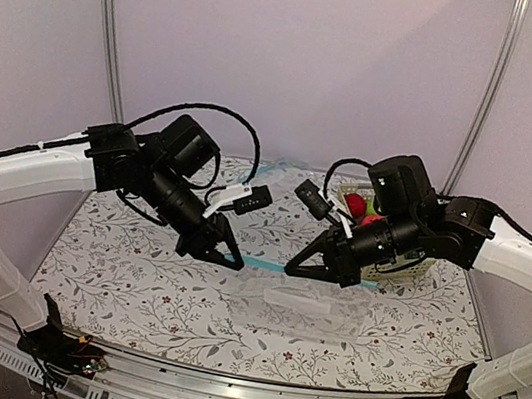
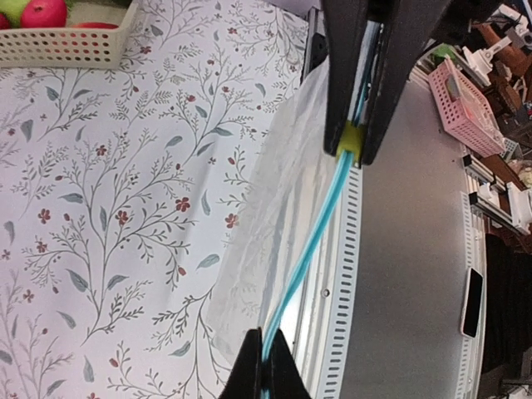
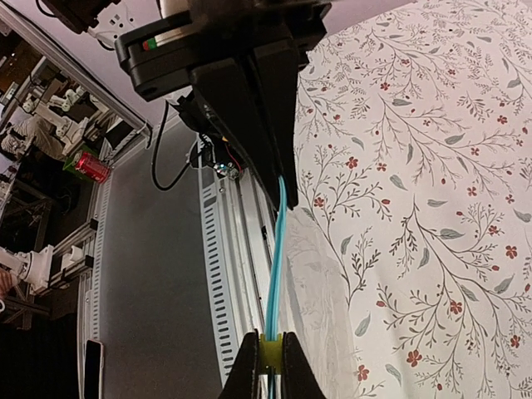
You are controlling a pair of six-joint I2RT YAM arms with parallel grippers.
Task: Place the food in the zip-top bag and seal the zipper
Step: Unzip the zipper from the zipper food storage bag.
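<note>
The zip-top bag (image 1: 320,307) is clear and crinkly and hangs between my two grippers just above the flowered table. Its zipper (image 1: 261,264) is stretched taut between them. My left gripper (image 1: 234,260) is shut on one end of the strip, as the left wrist view shows (image 2: 266,366) with the zipper (image 2: 320,216) and bag (image 2: 266,224). My right gripper (image 1: 296,268) is shut on a yellow slider (image 3: 268,353) on the zipper (image 3: 276,249). The bag (image 3: 320,307) looks empty. A round red fruit (image 1: 355,206) lies in the basket; the cucumber is not visible.
A white basket (image 2: 58,46) at the back right, partly behind the right arm (image 1: 407,267), holds the red fruit (image 2: 43,12) and a green apple (image 2: 10,7). The metal front rail (image 1: 246,389) runs along the table's near edge below the bag.
</note>
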